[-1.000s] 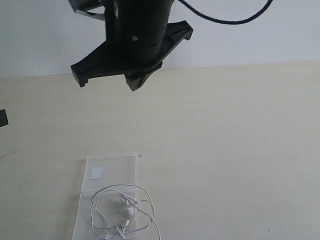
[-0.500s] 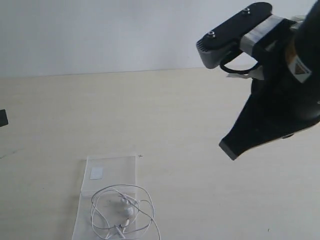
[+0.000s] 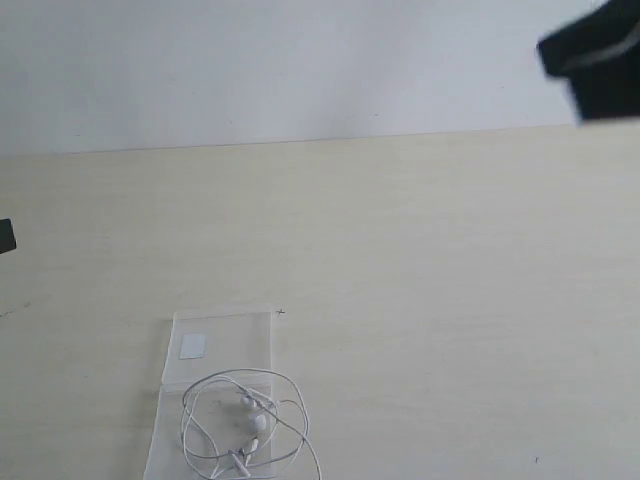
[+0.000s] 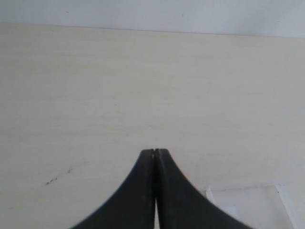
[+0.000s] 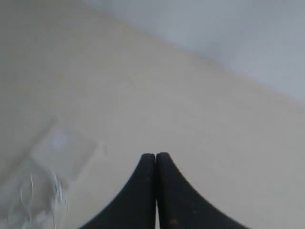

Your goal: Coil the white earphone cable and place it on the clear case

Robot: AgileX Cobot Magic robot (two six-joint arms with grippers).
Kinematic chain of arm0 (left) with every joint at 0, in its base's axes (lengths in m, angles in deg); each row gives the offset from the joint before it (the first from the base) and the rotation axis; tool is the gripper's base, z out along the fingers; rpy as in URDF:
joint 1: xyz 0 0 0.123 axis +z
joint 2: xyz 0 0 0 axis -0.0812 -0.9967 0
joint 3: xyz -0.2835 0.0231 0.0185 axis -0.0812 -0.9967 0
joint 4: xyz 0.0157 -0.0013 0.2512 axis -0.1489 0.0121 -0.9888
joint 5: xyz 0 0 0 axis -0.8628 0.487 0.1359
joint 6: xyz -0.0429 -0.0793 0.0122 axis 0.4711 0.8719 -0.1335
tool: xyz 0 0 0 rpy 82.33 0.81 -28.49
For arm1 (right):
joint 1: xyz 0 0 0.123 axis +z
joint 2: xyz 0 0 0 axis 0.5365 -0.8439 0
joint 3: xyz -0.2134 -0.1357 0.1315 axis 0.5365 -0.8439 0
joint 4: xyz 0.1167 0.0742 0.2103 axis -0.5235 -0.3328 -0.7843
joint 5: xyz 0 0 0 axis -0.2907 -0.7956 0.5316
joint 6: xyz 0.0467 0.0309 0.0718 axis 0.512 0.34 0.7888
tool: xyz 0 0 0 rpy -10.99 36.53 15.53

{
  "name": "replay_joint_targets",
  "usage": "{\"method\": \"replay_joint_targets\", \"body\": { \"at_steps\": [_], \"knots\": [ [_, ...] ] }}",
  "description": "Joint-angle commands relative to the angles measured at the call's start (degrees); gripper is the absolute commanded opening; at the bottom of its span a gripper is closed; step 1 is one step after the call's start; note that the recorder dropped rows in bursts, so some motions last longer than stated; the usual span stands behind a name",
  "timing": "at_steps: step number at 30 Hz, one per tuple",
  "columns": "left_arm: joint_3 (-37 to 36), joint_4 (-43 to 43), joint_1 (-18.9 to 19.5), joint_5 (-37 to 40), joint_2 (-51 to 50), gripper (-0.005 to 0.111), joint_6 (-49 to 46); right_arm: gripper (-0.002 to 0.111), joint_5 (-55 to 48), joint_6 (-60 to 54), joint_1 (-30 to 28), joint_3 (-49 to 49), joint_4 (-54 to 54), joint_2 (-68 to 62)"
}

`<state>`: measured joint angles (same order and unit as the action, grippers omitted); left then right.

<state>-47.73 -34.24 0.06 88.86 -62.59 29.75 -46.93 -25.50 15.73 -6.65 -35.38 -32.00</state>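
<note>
A pale counter (image 3: 430, 260) with one clear case (image 3: 225, 330) lying flat; its two panels are hinged together, and one small white sticker (image 3: 193, 346) sits on one of them; one white earphone cable (image 3: 215, 385) rests in loose loops on the other panel, the one without the sticker, with what look like two earbuds inside the loops; a strand runs past the case's edge onto the counter. The left fingers (image 4: 152, 155) are pressed closed on nothing, high above the counter, with the case well off to their right; the right fingers (image 5: 152, 157) are likewise closed and empty, well apart from the case. The task looks essentially done. The risk from here: the coil is loose and the plastic likely slick, so the wire could spring open or slide off the case; the overhanging strand could also snag on a passing arm and drag the whole bundle away. Counted: one cable, one case, one sticker, two sets of fingers.
</note>
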Motion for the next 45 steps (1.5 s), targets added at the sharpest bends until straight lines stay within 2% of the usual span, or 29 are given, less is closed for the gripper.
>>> {"method": "replay_joint_targets", "body": {
  "at_steps": [1, 4, 6, 10, 14, 25, 32, 36, 39, 45],
  "knots": [
    [-0.28, 0.45, 0.04, 0.79, 0.53, 0.0, 0.0, 0.0, 27.1, -0.44, -8.65, -8.96, 2.02, 13.87],
    [-0.28, 0.45, 0.04, 0.79, 0.53, 0.0, 0.0, 0.0, 40.26, -0.23, -16.99, -16.87, 0.47, 23.03],
    [-0.28, 0.45, 0.04, 0.79, 0.53, 0.0, 0.0, 0.0, 44.75, 0.06, -24.03, -22.99, -1.51, 28.8],
    [-0.28, 0.45, 0.04, 0.79, 0.53, 0.0, 0.0, 0.0, 45.31, 3.51, -36.89, -34.36, -7.69, 37.47],
    [-0.28, 0.45, 0.04, 0.79, 0.53, 0.0, 0.0, 0.0, 45.31, 3.61, -42.77, -44.18, -8.73, 40.99],
    [-0.28, 0.45, 0.04, 0.79, 0.53, 0.0, 0.0, 0.0, 45.53, 1.64, -43.66, -59.69, -8.21, 40.95],
    [-0.28, 0.45, 0.04, 0.79, 0.53, 0.0, 0.0, 0.0, 43.45, 0.49, -43.66, -59.69, -8.21, 46.08],
    [-0.28, 0.45, 0.04, 0.79, 0.53, 0.0, 0.0, 0.0, 35.48, 0.61, -43.66, -59.69, -8.43, 51.68],
    [-0.28, 0.45, 0.04, 0.79, 0.53, 0.0, 0.0, 0.0, 31.71, 0.5, -43.66, -59.69, -8.43, 51.68],
    [-0.28, 0.45, 0.04, 0.79, 0.53, 0.0, 0.0, 0.0, 31.02, -2.03, -44.28, -59.69, -8.43, 51.68]
  ]
}}
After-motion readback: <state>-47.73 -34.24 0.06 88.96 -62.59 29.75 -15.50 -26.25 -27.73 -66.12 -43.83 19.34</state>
